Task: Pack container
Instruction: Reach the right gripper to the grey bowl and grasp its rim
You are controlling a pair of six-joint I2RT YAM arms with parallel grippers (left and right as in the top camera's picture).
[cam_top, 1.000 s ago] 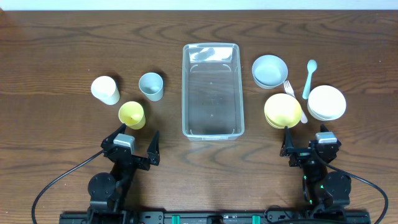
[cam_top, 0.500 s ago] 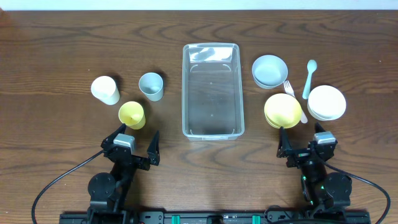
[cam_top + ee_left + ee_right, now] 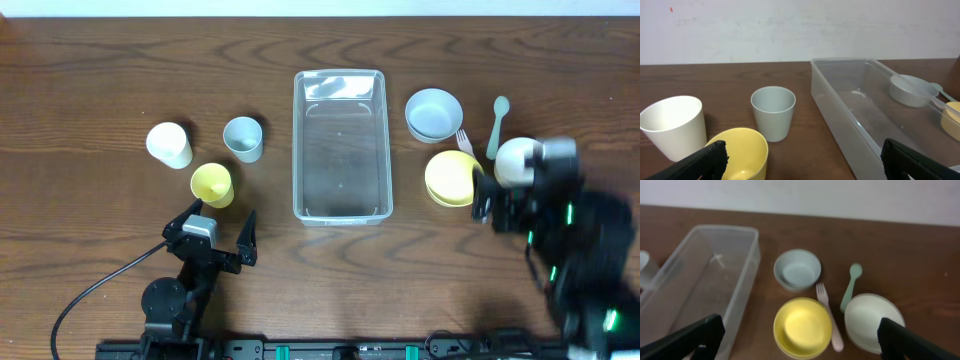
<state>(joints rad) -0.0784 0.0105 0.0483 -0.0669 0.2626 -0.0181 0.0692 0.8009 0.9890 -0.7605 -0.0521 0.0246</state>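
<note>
The clear container point(image 3: 340, 145) stands empty mid-table; it also shows in the left wrist view point(image 3: 860, 110) and the right wrist view point(image 3: 705, 280). My left gripper point(image 3: 218, 235) is open and empty, raised above the table, just near of the yellow cup point(image 3: 212, 184), which shows at the left wrist view's bottom point(image 3: 740, 152) left. My right gripper point(image 3: 500, 200) is open and empty, raised above the table; in the right wrist view point(image 3: 800, 345) it hangs over the yellow bowl point(image 3: 802, 327) and the white bowl point(image 3: 872, 322). The right arm hides part of the white bowl point(image 3: 512, 160) from overhead.
Left of the container stand a white cup point(image 3: 170, 144) and a grey-blue cup point(image 3: 243, 138). Right of it are a blue-grey bowl point(image 3: 434, 113), the yellow bowl point(image 3: 452, 178), a pink fork point(image 3: 463, 140) and a green spoon point(image 3: 498, 122).
My right arm has lifted off its rest and moved forward over the white and yellow bowls. The left arm and all the objects have not moved.
</note>
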